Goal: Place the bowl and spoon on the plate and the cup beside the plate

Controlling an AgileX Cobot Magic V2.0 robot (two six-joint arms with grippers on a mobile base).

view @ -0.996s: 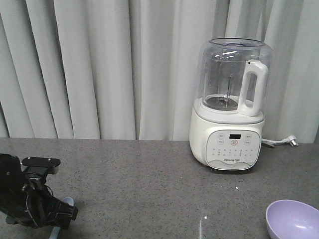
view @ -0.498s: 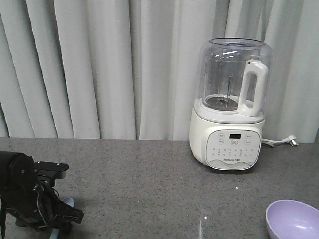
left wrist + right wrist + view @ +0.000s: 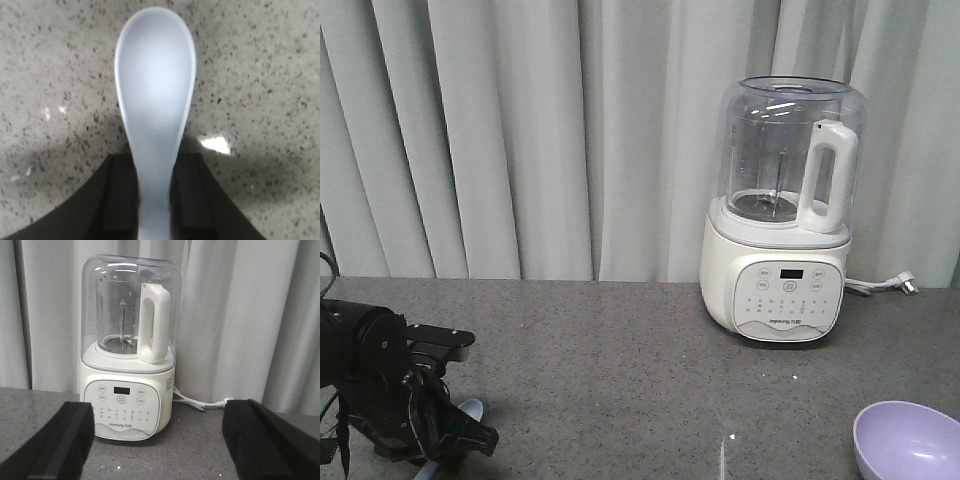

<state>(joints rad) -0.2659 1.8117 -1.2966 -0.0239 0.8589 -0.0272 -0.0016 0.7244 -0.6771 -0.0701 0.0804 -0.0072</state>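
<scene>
My left gripper is shut on the handle of the pale blue spoon, whose rounded scoop points away over the speckled grey counter. In the front view the left gripper is low at the near left, with the spoon's scoop peeking out beside it. The lavender bowl sits at the near right corner, cut off by the frame edge. My right gripper is open with nothing between its fingers and faces the blender. The plate and the cup are out of view.
A white blender with a clear jug stands at the back right of the grey counter; its cable trails to the right. Grey curtains hang behind the counter.
The left arm has closed its gripper on the spoon. The bowl and blender have stayed put.
</scene>
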